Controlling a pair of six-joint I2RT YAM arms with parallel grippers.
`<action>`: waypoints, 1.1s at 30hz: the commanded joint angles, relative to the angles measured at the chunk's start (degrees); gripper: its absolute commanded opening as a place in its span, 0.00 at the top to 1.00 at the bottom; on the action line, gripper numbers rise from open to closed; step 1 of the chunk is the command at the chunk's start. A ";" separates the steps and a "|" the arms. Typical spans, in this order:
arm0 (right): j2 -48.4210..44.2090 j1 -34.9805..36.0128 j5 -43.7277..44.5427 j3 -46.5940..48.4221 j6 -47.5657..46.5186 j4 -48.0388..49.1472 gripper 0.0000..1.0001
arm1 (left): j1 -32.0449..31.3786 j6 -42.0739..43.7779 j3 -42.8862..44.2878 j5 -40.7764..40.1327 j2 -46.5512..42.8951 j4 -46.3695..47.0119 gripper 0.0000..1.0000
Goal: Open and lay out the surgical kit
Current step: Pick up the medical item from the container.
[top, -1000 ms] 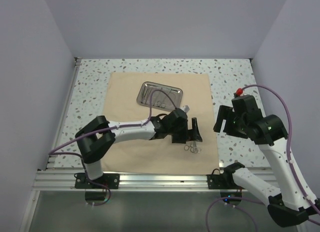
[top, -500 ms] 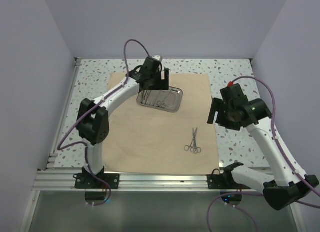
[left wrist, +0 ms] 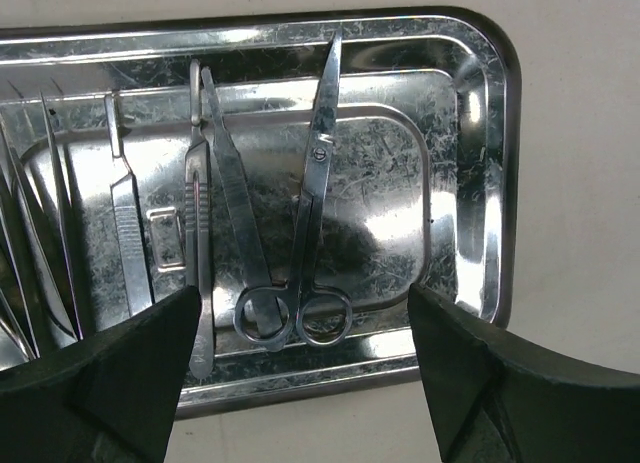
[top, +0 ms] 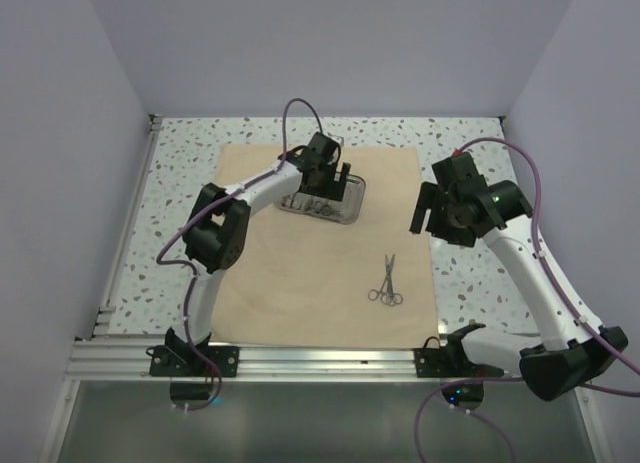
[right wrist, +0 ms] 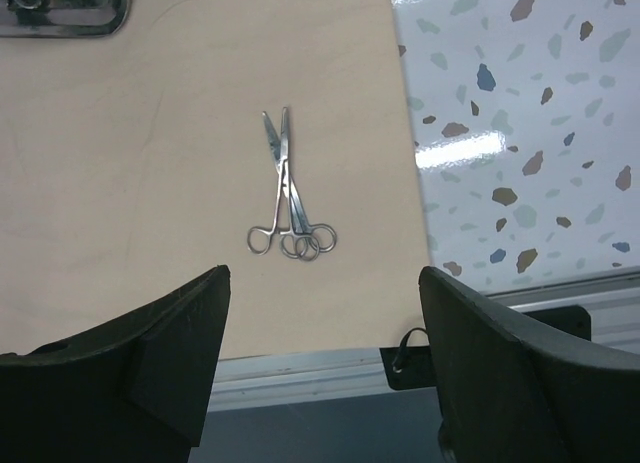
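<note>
The tan cloth wrap (top: 300,273) lies spread flat on the table. The steel tray (top: 352,215) sits on its far part. In the left wrist view the tray (left wrist: 490,183) holds ring-handled scissors (left wrist: 300,233) and several thin instruments (left wrist: 125,233) to their left. My left gripper (top: 330,178) hovers just above the tray, open and empty (left wrist: 305,383), its fingers straddling the scissors' rings. Two ring-handled instruments (top: 386,283) lie overlapping on the cloth's near right part (right wrist: 288,198). My right gripper (top: 428,213) is open and empty (right wrist: 325,363), held high over the cloth's right edge.
The speckled terrazzo table (right wrist: 520,133) shows around the cloth. An aluminium rail (top: 320,358) runs along the near edge. Walls close the left, back and right sides. The tray's corner (right wrist: 60,23) shows at the top left of the right wrist view.
My left arm swung from the cloth's near right, where the two instruments now lie, back to the tray and lowered over it. My right arm shifted slightly back and left.
</note>
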 commanded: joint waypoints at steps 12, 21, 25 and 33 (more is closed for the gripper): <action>0.11 -0.20 2.95 -0.68 0.78 -2.23 0.20 | 0.14 2.39 16.26 -0.62 12.44 8.13 0.26; 0.55 -0.11 4.71 -0.59 -0.01 -2.67 0.20 | 0.14 3.09 25.95 -3.34 19.75 5.30 0.31; 1.25 -0.20 5.33 -0.24 -0.45 -2.50 0.20 | 0.23 3.62 25.86 -3.78 20.80 4.25 0.38; 1.78 -0.20 5.24 -0.76 -0.37 -1.36 0.20 | 0.14 4.50 19.80 -5.01 19.40 2.32 0.54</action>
